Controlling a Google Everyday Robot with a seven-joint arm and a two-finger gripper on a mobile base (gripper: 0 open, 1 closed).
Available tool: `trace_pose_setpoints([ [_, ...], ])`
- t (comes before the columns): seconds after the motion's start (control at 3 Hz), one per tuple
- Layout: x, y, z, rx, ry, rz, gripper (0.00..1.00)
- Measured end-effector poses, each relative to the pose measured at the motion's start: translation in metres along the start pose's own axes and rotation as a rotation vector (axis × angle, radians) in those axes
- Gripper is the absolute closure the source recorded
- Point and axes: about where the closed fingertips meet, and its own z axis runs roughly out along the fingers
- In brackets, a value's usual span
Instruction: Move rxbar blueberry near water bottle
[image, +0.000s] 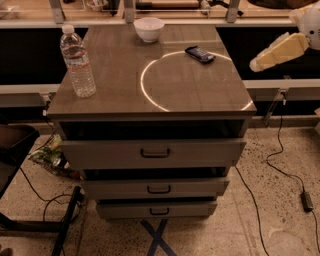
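— Where is the tool hanging right now?
— The tool (262, 61) is hovering off the right side of the desk (115, 92), out past its edge and over the floor. Its pale wedge is slanting down and left toward the desktop, and I cannot tell whether it is open or closed.
— And the rxbar blueberry?
— The rxbar blueberry (199, 54) is lying flat near the back right of the desk, turned at an angle. It is sitting right on the upper rim of a bright ring of light (142, 82) that is shining across the top.
— Is it anywhere close to the water bottle?
— No, they are sitting well apart. The water bottle (78, 62) is standing upright by the left edge with its white cap on.
— Anything between them?
— A white bowl (149, 29) is resting at the back, roughly between the two and nearer the bar.
— What is going on below?
— Three drawers (155, 152) are standing slightly pulled out, a black cable (280, 165) is trailing over the speckled floor on the right, and a blue tape cross (157, 237) is showing under the desk
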Motion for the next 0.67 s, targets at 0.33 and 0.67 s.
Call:
trace_pose_setpoints([
  [0.33, -0.002, -0.025, 0.019, 0.029, -0.127, 0.051, 0.0],
  [0.67, 0.001, -0.039, 0.028, 0.049, -0.191, 0.088, 0.0],
])
